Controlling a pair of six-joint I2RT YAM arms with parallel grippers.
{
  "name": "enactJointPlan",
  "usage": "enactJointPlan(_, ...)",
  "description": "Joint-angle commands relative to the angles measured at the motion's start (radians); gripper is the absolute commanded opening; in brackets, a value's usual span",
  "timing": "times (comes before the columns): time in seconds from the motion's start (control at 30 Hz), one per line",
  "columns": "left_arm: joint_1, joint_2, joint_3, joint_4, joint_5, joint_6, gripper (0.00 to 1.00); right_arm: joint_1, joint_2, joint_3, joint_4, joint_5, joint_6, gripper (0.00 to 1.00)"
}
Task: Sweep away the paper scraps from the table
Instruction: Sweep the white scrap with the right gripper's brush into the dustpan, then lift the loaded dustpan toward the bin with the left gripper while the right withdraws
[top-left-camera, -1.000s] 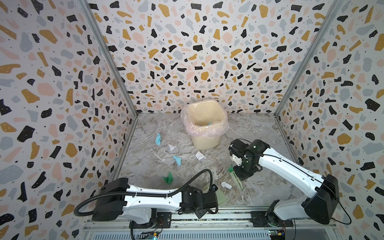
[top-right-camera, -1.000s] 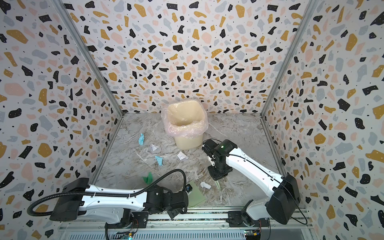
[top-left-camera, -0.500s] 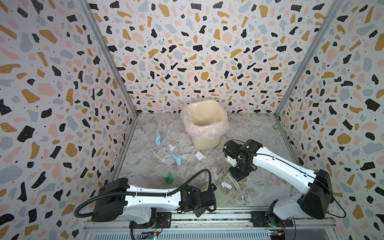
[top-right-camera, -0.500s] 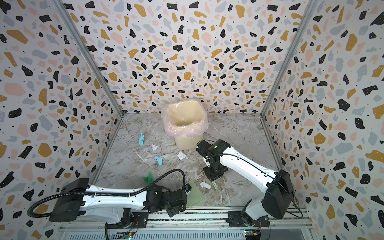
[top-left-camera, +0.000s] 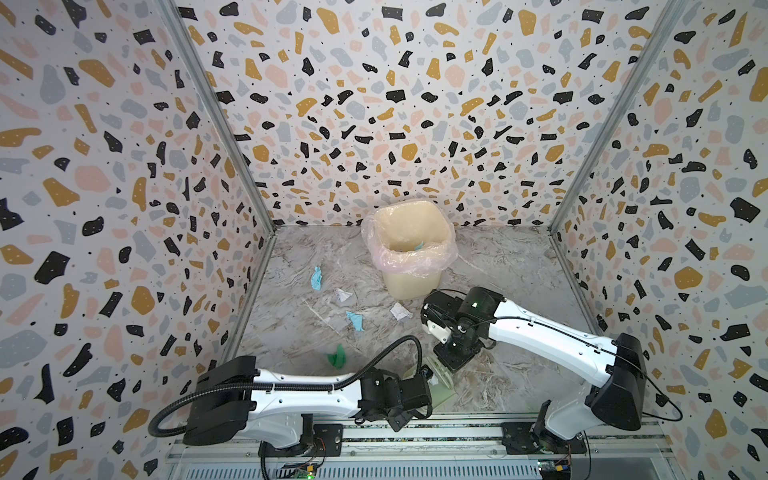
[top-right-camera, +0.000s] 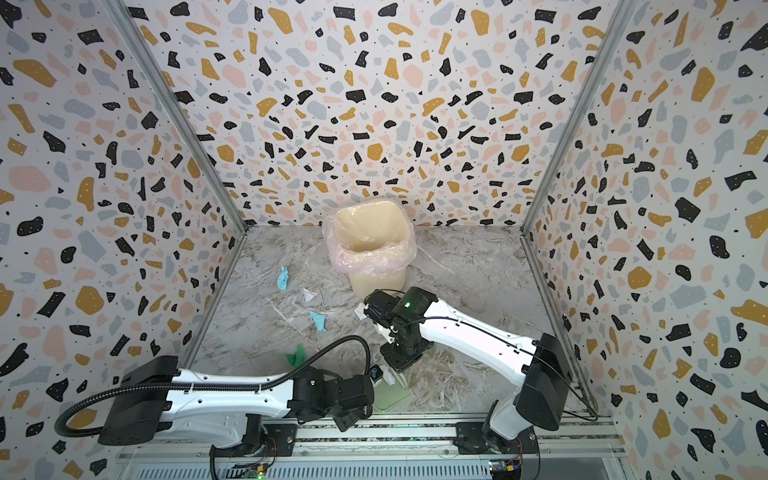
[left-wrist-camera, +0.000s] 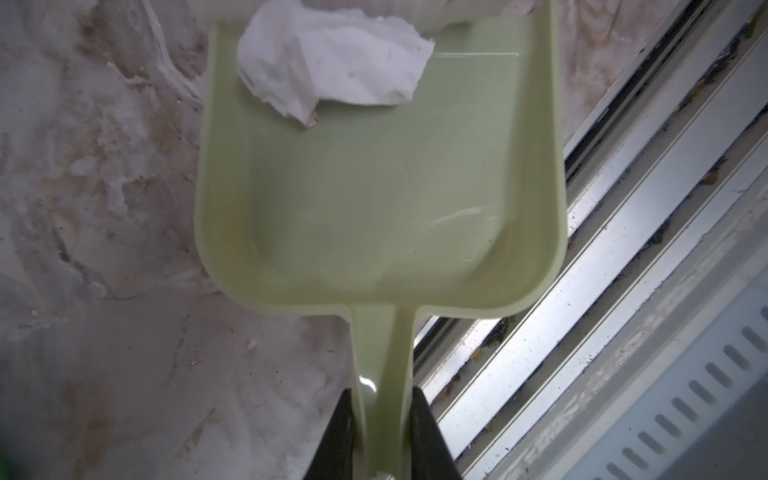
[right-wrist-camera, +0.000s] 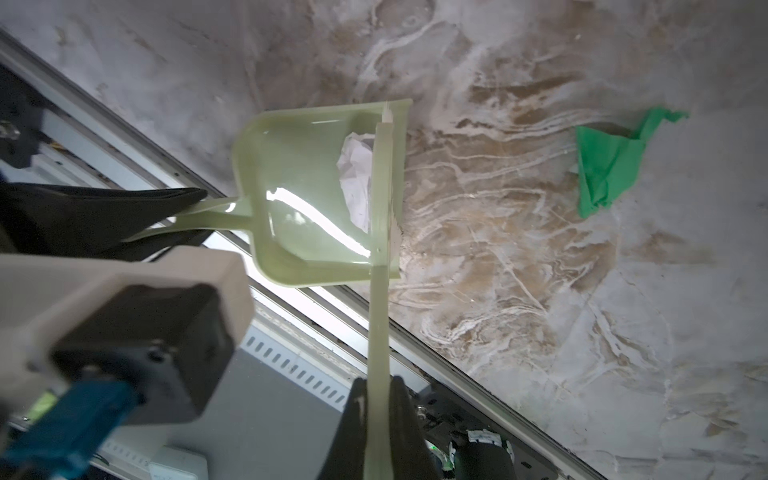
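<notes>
One white scrap (left-wrist-camera: 332, 62) was in the pale green dustpan (left-wrist-camera: 374, 187), right at the mouth near one corner, partly over the front lip. The brush (right-wrist-camera: 384, 187) head lay across the pan mouth, against the scrap's outer side. The left gripper (left-wrist-camera: 381, 395) jaws pinched the dustpan handle, and the right gripper (right-wrist-camera: 378, 384) jaws were clamped on the thin brush handle. The pan sat at the front edge of the table (top-left-camera: 498, 282), its rear over the rail. Couldn't tell if the lip was flush on the surface. Five more paper scraps were loose on the table: the green scrap (top-left-camera: 336, 356) near the pan, two light blue scraps (top-left-camera: 316, 277) and two small white scraps (top-left-camera: 343, 294) further out toward the bin (top-left-camera: 403, 286). Main risk, in my view: the scrap was barely in, so pulling the brush back could drag it out, and lifting the pan nose-down would probably tip it onto the table or into the rail slot. Second risk: the brush handle is thin, so side load from the bristles might twist it in the jaws. Third: the arms were close together there, so a wide swing toward the green scrap could clip the pan. Most of the task looked undone.
</notes>
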Motion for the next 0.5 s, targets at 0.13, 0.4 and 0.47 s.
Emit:
enactJointPlan(0.13, 0.006, -0.007, -0.016, 0.015, -0.003, 0.003, 0.0, 0.027, -0.01, 0.055, -0.033, -0.025, 0.026, 0.0)
enactJointPlan(0.4, 0.006, -0.04, -0.026, 0.038, -0.083, -0.011, 0.0, -0.095, -0.093, 0.029, -0.079, 0.07, 0.043, 0.0)
enactJointPlan(0.47, 0.005, -0.06, -0.036, 0.056, -0.113, -0.018, 0.0, -0.111, -0.105, 0.04, -0.08, 0.087, 0.042, 0.0)
